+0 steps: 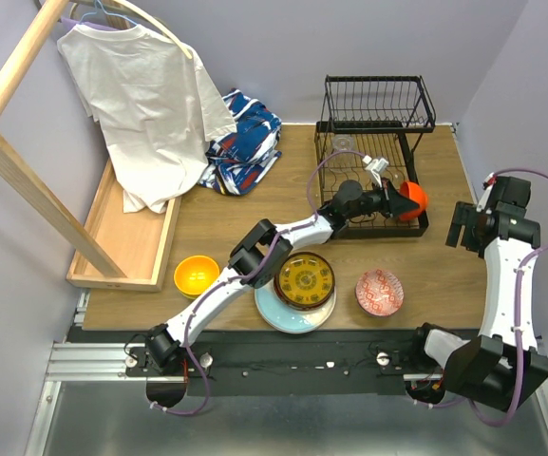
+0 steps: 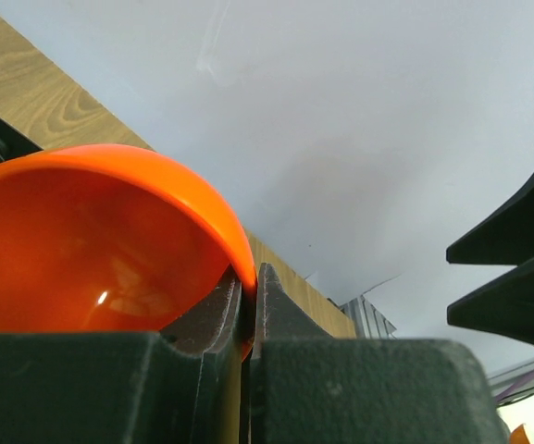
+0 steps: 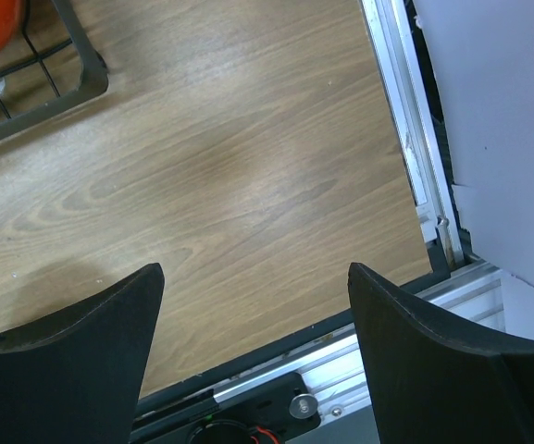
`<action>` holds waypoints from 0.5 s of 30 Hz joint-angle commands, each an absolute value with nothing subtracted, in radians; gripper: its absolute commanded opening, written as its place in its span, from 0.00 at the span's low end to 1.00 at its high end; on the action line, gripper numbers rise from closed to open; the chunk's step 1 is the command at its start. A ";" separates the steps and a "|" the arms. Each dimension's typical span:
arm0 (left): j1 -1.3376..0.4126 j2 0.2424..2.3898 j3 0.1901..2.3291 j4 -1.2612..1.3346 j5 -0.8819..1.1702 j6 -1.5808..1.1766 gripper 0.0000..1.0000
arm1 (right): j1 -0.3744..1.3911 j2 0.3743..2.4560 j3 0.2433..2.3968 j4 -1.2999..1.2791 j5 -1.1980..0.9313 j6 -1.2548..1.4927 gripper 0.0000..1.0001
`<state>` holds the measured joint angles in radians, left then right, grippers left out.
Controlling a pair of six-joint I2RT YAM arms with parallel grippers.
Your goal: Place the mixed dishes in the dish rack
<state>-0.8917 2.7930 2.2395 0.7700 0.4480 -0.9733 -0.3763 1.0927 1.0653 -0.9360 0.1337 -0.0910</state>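
Placement: left gripper [image 2: 248,289] pinches orange bowl [image 2: 91,240] by its rim at rack [image 1: 368,233]; next, likely lower and release; right gripper [image 3: 255,274] spread.

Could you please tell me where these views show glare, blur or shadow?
Left wrist view: a small glare spot inside the orange bowl, and the left gripper looks soft and dark up close. Right wrist view: the table grain is crisp, with a faint shadow beside the right gripper. Top external view: evenly lit and sharp.
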 commanded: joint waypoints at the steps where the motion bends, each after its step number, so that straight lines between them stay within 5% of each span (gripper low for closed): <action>1: -0.897 2.821 2.284 0.859 0.449 -0.999 0.00 | -0.390 1.062 1.029 -0.927 0.144 -0.103 0.88; 15: -0.868 2.760 2.146 0.825 0.328 -1.143 0.00 | -0.400 1.043 0.996 -0.907 0.140 -0.107 0.88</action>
